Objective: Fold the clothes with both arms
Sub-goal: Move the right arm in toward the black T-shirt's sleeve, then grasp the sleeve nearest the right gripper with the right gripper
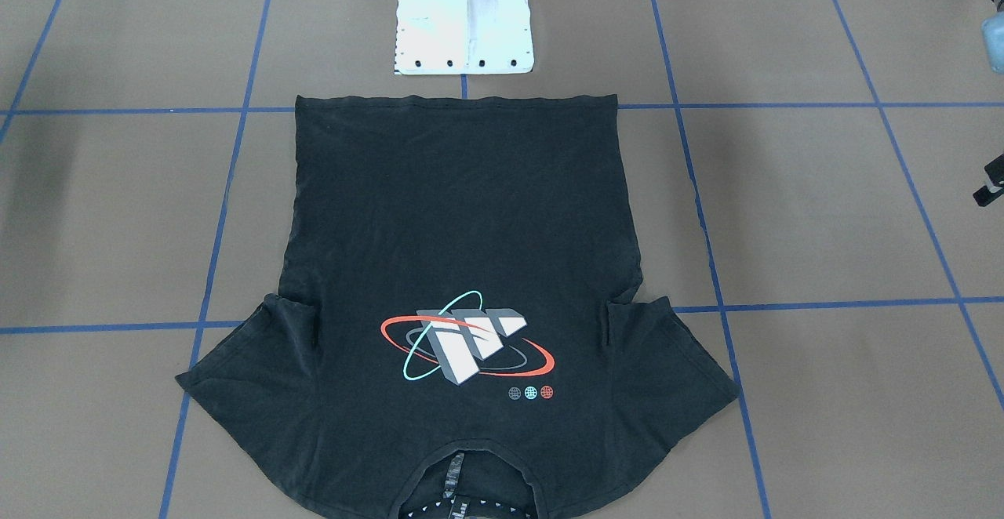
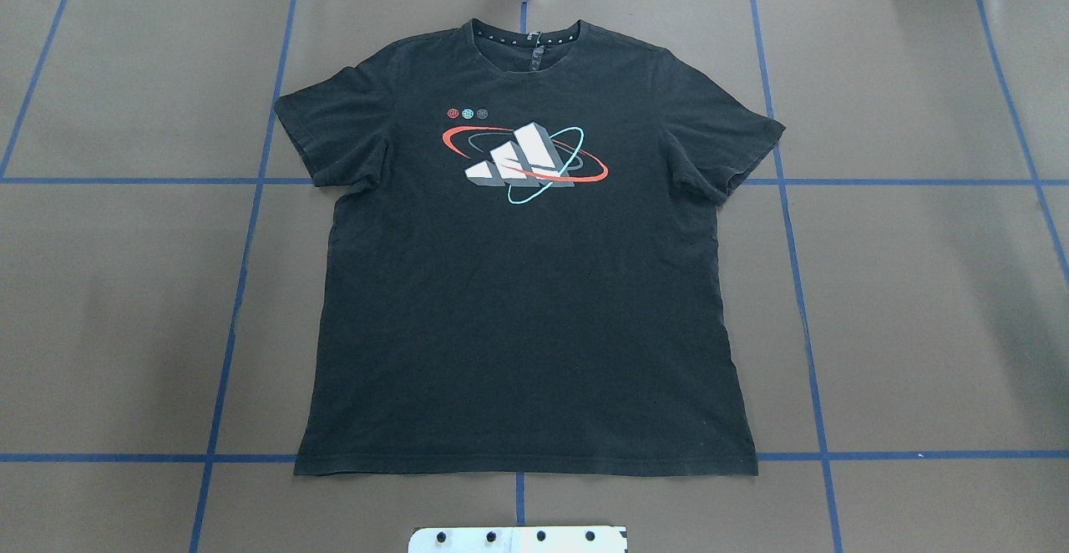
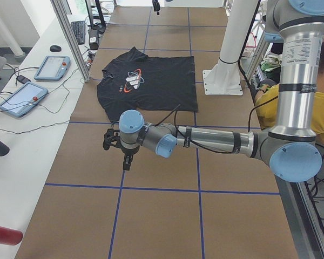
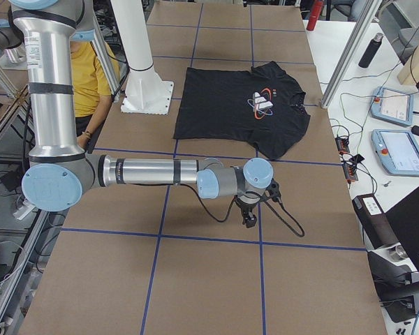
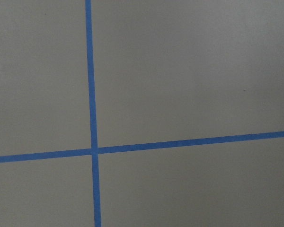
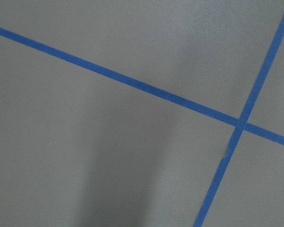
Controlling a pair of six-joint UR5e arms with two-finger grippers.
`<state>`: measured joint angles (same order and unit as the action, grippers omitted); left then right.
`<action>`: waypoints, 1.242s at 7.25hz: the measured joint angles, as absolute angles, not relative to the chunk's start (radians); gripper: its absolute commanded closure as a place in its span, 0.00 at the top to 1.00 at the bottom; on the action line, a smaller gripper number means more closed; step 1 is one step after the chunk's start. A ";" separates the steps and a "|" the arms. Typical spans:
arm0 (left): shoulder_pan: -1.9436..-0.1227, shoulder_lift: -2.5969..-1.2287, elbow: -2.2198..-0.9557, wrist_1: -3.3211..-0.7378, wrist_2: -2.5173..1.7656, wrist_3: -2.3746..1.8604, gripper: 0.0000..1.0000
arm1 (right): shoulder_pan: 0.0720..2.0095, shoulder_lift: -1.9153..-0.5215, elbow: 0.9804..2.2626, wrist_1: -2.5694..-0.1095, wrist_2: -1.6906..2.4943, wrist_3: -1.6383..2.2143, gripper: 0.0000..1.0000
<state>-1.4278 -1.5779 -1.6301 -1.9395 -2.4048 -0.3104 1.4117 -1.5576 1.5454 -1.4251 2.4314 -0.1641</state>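
The black T-shirt [image 2: 526, 302] lies spread flat and logo side up in the middle of the table, its orbit logo [image 2: 524, 162] showing. Its hem points toward the robot's base and its collar away from it. My left arm [image 3: 205, 141] reaches out low over bare table well off the shirt's right sleeve. Its gripper [image 3: 127, 161] points down, and it is open. My right arm [image 4: 153, 172] mirrors it on the other side. Its gripper [image 4: 249, 218] is open too. Both wrist views show only brown table and blue tape.
The white base pedestal [image 1: 463, 25] stands just behind the shirt's hem. Blue tape lines grid the brown table [image 2: 919, 286]. A side bench holds teach pendants [image 3: 51, 67] and cables. A person in a yellow shirt [image 4: 91, 77] sits behind the robot.
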 measured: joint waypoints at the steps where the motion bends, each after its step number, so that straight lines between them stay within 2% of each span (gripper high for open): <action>1: -1.427 -1.578 -1.624 -1.966 -2.412 -0.308 1.00 | 1.405 -1.557 1.544 -1.412 2.432 -0.136 1.00; 6: -1.403 -1.546 -1.620 -2.071 -2.462 -0.314 1.00 | 1.241 -1.424 1.545 -1.392 2.428 0.294 0.98; 8: -1.402 -1.541 -1.633 -2.097 -2.487 -0.316 1.00 | 1.173 -1.369 1.506 -1.271 2.415 0.509 0.96; 9: -1.401 -1.540 -1.639 -2.100 -2.491 -0.316 1.00 | 1.140 -1.311 1.435 -1.142 2.384 0.662 0.94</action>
